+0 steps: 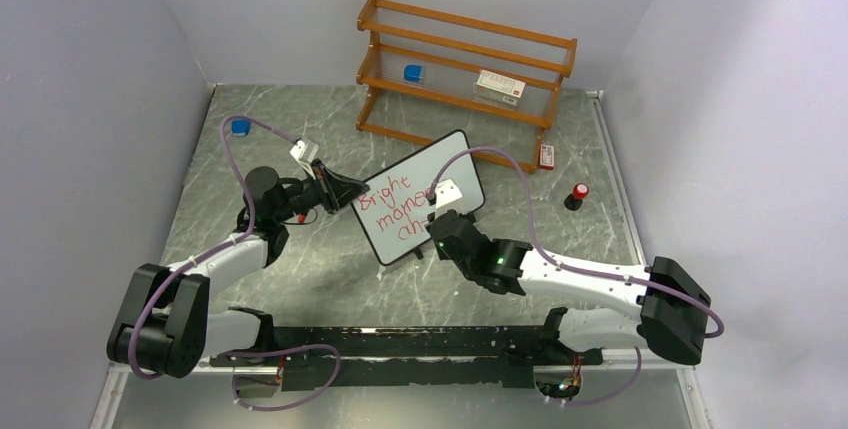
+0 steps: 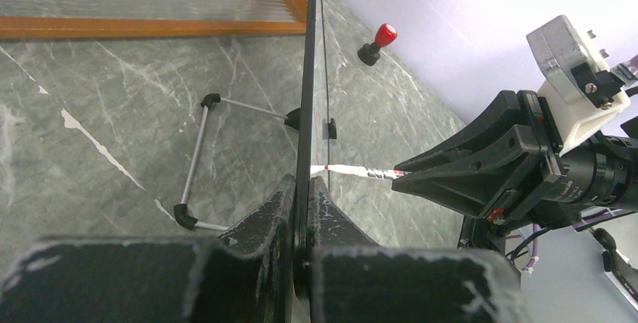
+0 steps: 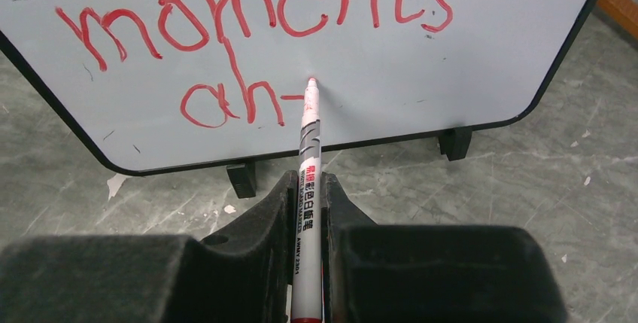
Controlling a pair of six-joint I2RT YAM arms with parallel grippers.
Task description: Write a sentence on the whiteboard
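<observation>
The whiteboard [image 1: 425, 189] stands tilted on small black feet mid-table, with red writing "Bright moments ah-" on its face [image 3: 361, 59]. My left gripper [image 1: 350, 192] is shut on the board's left edge [image 2: 307, 112], one finger on each side of the thin black frame. A white marker with a red tip [image 3: 308, 150] is clamped in my right gripper [image 3: 307, 187], and its tip touches the board just right of the red dash in the bottom line. In the left wrist view the marker [image 2: 361, 172] meets the board from the right.
A wooden shelf [image 1: 465, 74] stands behind the board, holding a blue object [image 1: 413, 73] and a white box [image 1: 499, 86]. A blue cap [image 1: 240, 127] lies far left. A red-topped black item [image 1: 578, 196] and a small red-and-white box [image 1: 546, 156] sit at the right.
</observation>
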